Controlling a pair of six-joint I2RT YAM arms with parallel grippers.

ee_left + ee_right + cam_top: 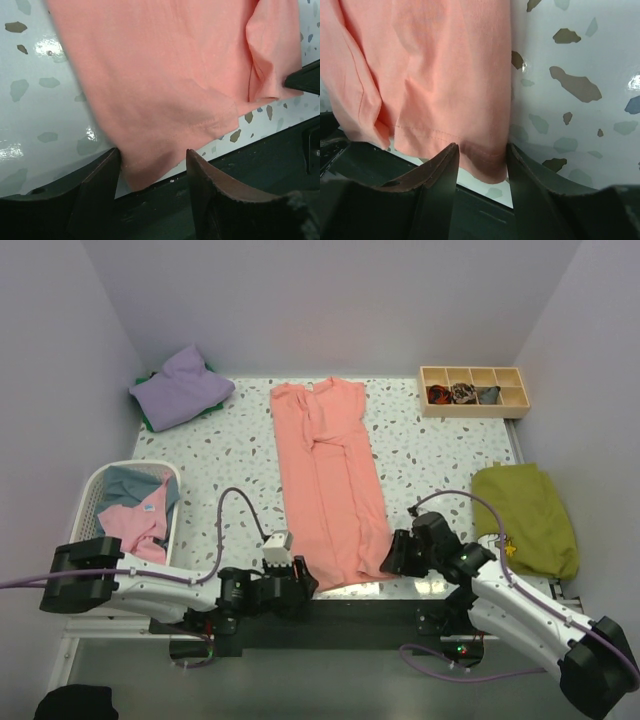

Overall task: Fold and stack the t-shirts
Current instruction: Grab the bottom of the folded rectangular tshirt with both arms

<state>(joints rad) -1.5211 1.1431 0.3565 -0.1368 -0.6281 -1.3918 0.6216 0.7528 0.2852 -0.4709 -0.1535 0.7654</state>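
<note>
Across the middle of the speckled table (235, 455), the salmon-pink t-shirt (328, 480) lies in a long narrow strip, collar towards 12 o'clock and hem at the 6 o'clock edge. An olive-green shirt (525, 515) lies crumpled at 4 o'clock, and a lavender shirt (180, 388) sits bunched at 10 o'clock. At 8 o'clock a white basket (92, 495) holds a pink shirt (135, 525) and a light blue one (130, 483). A wooden tray (475, 412) stands at 1 o'clock. The left gripper (152, 157) has its jaws parted around the hem's left corner. The right gripper (482, 150) likewise straddles the right corner, unclamped.
</note>
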